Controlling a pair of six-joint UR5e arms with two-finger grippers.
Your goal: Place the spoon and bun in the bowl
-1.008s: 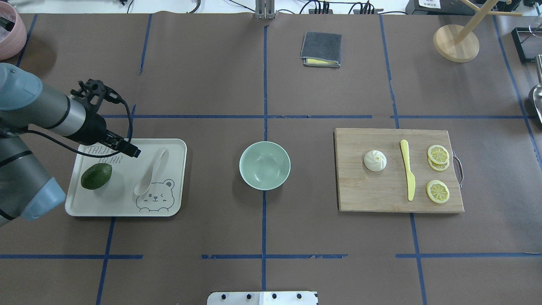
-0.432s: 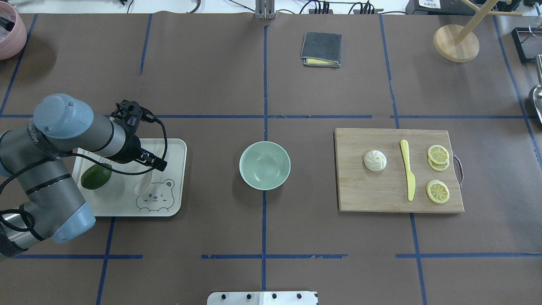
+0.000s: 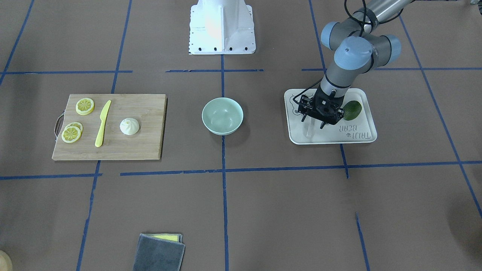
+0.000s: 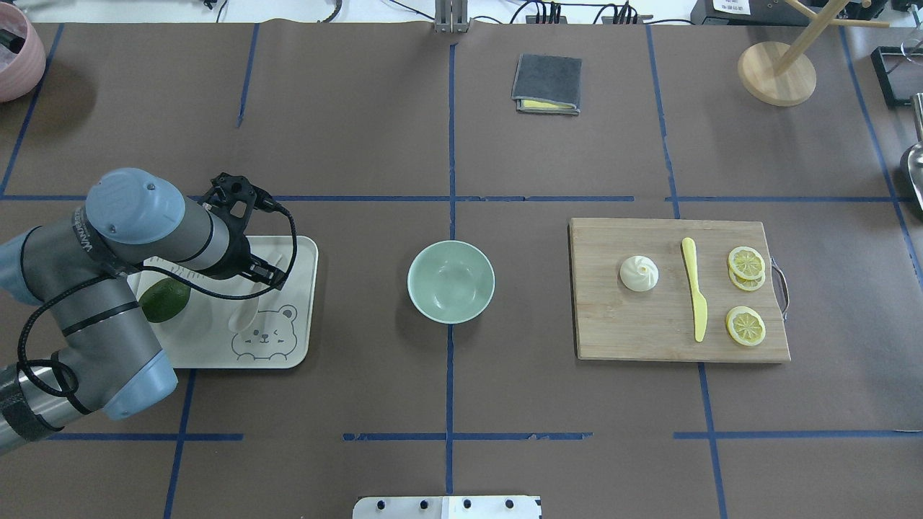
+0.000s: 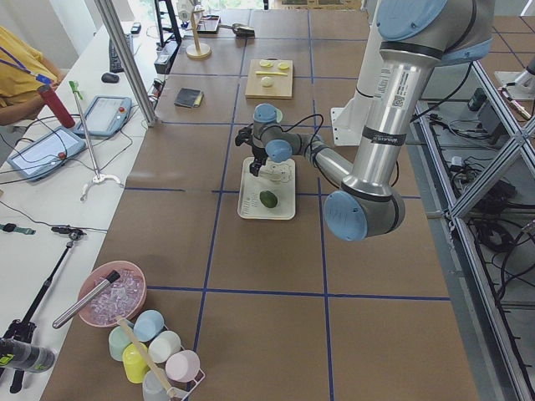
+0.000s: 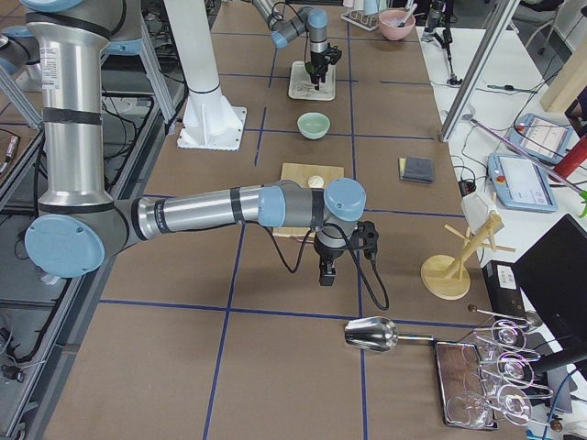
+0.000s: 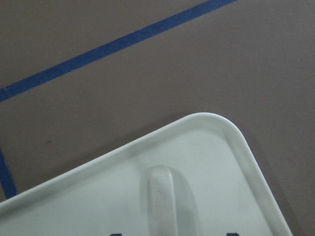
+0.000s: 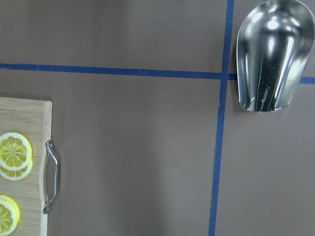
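Observation:
The off-white spoon (image 4: 243, 317) lies on the cream bear tray (image 4: 216, 349); its handle shows in the left wrist view (image 7: 161, 201). My left gripper (image 4: 271, 278) hangs over the handle, open, with its fingers either side of the spoon (image 3: 310, 131) in the front view, where it (image 3: 312, 123) is empty. The white bun (image 4: 639, 273) sits on the wooden cutting board (image 4: 649, 331). The mint-green bowl (image 4: 451, 281) stands empty at the table's middle. My right gripper (image 6: 326, 273) shows only in the right side view, beyond the board; I cannot tell its state.
An avocado (image 4: 164, 299) lies on the tray beside the left arm. A yellow knife (image 4: 694, 288) and lemon slices (image 4: 745, 326) share the board. A grey cloth (image 4: 547, 83) lies at the back. A metal scoop (image 8: 273, 54) lies at the right.
My left arm has swung right and forward over the tray, bringing the gripper from the tray's back left to above the spoon's handle. Spoon, bun and bowl have not moved.

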